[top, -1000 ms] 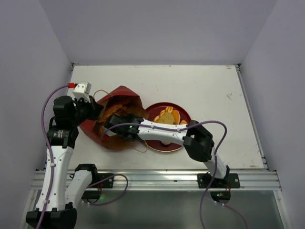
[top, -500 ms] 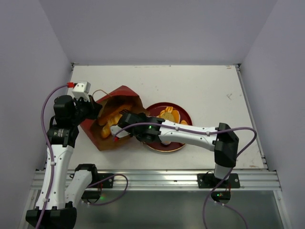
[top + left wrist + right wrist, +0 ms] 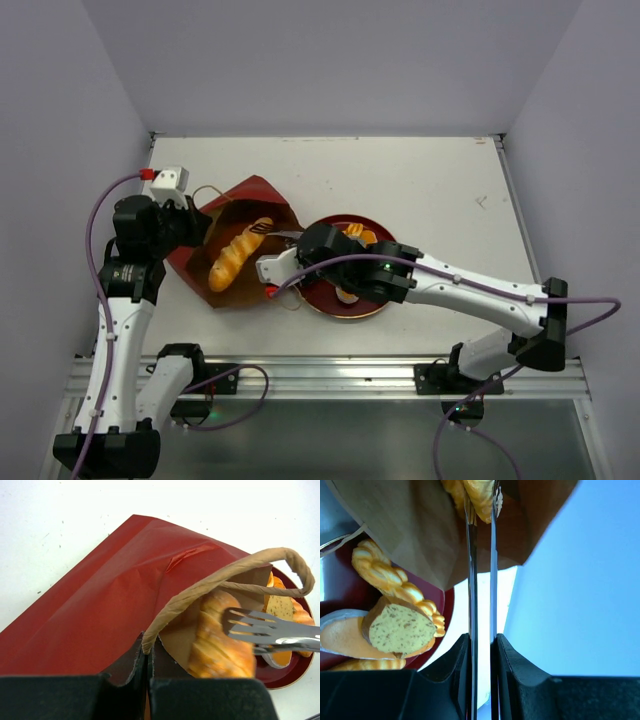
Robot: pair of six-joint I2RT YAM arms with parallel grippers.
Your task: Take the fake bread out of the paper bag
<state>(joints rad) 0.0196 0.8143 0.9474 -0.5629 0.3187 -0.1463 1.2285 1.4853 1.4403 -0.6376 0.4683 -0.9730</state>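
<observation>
Left gripper clamps the paper bag by its rim. Right gripper, blades barely parted, has the ridged loaf's end nipped in its tips and is lifting it out of the bag mouth. A shallow nip could slip.

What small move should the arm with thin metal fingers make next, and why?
Probably the right end effector should keep its thin fingers closed on the near end of the long ridged golden loaf and draw it clear of the bag. That loaf is held up at the mouth of the dark-red paper bag, whose rim the left end effector pinches; the fingers sit at the loaf's end, narrowly apart. They grip it.
</observation>
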